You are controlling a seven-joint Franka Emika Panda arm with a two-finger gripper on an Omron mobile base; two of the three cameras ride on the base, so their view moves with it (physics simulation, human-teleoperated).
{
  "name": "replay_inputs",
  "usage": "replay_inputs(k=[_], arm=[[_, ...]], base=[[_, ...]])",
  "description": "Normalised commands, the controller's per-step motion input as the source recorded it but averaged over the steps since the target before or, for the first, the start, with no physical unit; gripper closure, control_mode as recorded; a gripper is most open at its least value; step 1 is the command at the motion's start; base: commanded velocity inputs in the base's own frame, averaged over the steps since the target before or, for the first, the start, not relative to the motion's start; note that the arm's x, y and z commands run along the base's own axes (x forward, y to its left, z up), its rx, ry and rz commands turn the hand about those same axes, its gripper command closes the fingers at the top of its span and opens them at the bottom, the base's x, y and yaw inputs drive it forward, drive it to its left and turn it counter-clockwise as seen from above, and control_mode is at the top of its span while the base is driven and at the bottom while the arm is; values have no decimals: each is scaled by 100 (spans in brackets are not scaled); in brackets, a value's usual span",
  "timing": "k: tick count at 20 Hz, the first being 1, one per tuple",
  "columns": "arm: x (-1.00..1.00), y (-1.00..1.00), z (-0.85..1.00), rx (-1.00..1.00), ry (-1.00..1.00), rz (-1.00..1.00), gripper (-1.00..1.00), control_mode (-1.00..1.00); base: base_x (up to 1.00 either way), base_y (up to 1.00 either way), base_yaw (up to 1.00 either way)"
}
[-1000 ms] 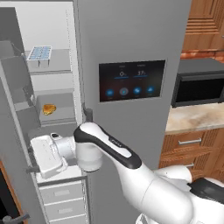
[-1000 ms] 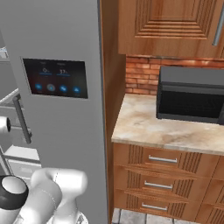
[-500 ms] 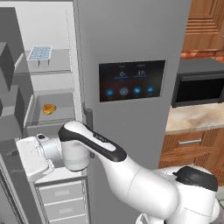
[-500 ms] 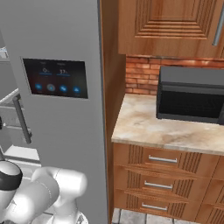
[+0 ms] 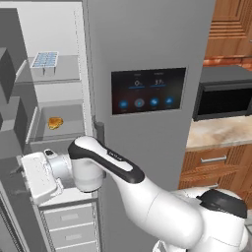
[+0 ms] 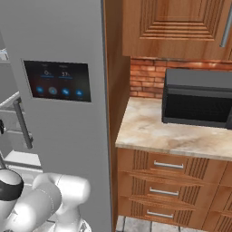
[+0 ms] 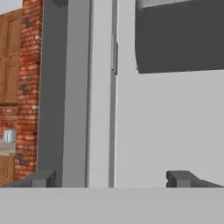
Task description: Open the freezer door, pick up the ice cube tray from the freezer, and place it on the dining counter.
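The freezer (image 5: 59,98) stands open, white inside with grey shelves. Its freezer door (image 5: 12,113) is swung out to the left, grey bins on its inner face. The ice cube tray (image 5: 45,60), white with pale blue cubes, lies on the upper shelf. My gripper (image 5: 20,173) sits low at the left, well below the tray, pressed toward the door's inner side. In the hand view the gripper (image 7: 111,179) is open with nothing between its fingertips (image 7: 180,177), facing the white inner door panel and a grey door bin (image 7: 179,35). The dining counter is out of view.
An orange food item (image 5: 55,122) lies on the middle shelf, above grey drawers (image 5: 69,226). The fridge door with the touchscreen (image 5: 147,91) stays shut to the right. A black microwave (image 6: 199,97) sits on the short beige counter (image 6: 172,131) over wooden drawers.
The arm has swung further left and the hand has moved left with it. The freezer door stands wider open than a second ago. The jaws have stayed open.
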Motion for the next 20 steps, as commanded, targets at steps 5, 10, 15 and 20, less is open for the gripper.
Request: replay_inputs(k=[5,10,15,20], arm=[[-2,41,0,-3,-13,-21,-100,-100],[0,51,0,-2,-6,-21,-100,-100],[-7,-11,2,0,0,-7,-100,-100],[-36,-100,27,3,2,-6,-100,-100]], base=[[0,0,0],[0,0,0],[0,0,0],[0,0,0]])
